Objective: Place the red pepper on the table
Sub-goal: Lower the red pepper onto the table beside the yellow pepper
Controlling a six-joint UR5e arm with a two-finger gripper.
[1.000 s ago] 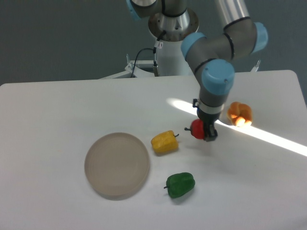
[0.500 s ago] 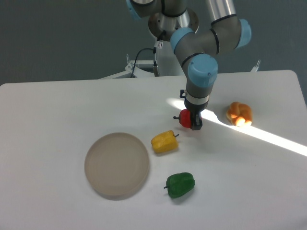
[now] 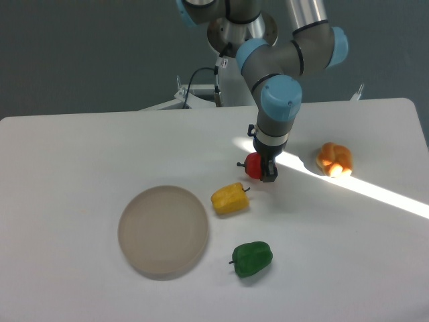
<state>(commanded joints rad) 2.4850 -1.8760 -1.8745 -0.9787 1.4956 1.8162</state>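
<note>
Red pepper (image 3: 253,166) sits gripped in the jaws above the table (image 3: 80,161), near the yellow pepper (image 3: 229,199).

A plain, dark grey-blue wall (image 3: 87,54) fills the space behind the white surface (image 3: 74,154), which has rounded back corners and a matte finish. A bright, narrow band of light (image 3: 375,191) slants across the right side of the surface, running from near the middle down toward the right edge. The remaining lighting is soft and even.

arm (image 3: 295,57): grey tubes, light-blue joint caps | tool (image 3: 265,171): black | cable: black
</note>
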